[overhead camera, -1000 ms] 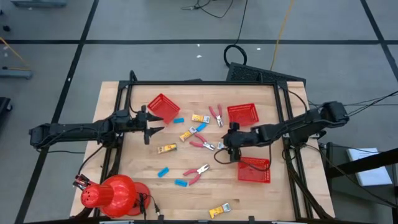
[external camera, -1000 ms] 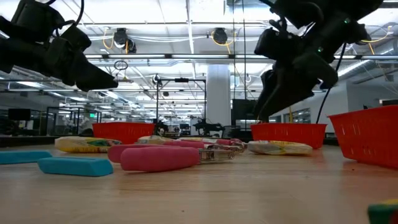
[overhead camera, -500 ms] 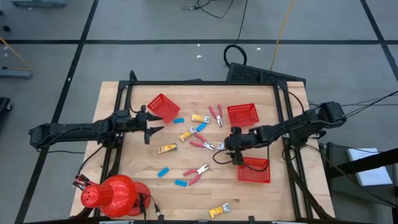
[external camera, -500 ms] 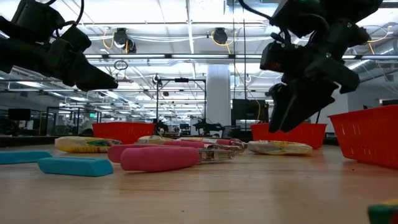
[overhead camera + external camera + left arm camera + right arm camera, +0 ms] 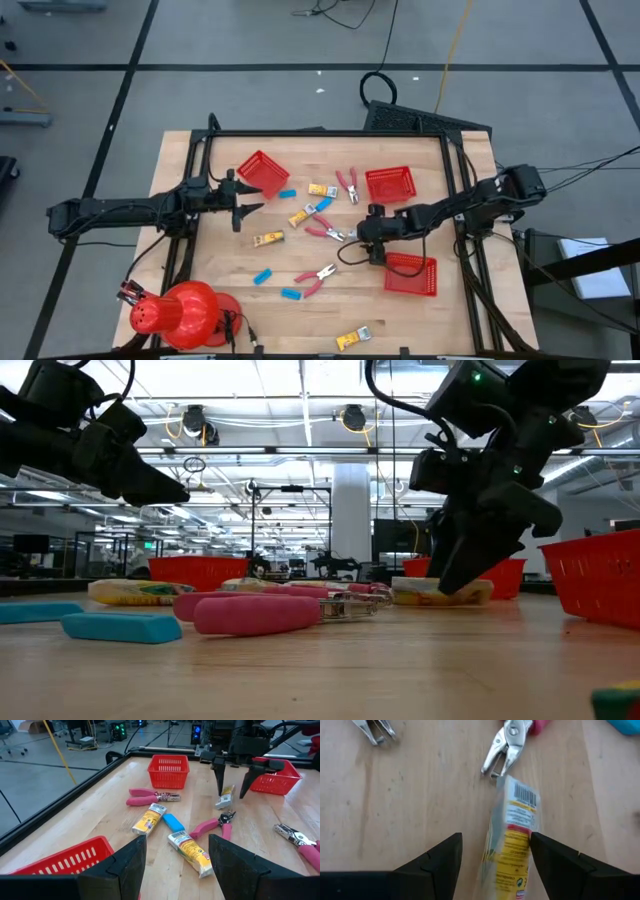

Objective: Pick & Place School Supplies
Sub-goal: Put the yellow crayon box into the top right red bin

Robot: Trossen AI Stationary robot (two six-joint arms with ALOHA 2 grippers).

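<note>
Jaws: right gripper (image 5: pixel 366 238) spread, straddling a yellow-and-white packet (image 5: pixel 512 835) without pinching it | packet: flat on the desk (image 5: pixel 420 310) just beside red-handled pliers (image 5: pixel 324 231), near the red basket (image 5: pixel 411 273) | left gripper (image 5: pixel 243 201): spread, holding nothing, hovers beside another red basket (image 5: pixel 262 172) | blue erasers (image 5: pixel 262 276) well apart.

Packet (image 5: pixel 512 840) — near end cut off
</note>
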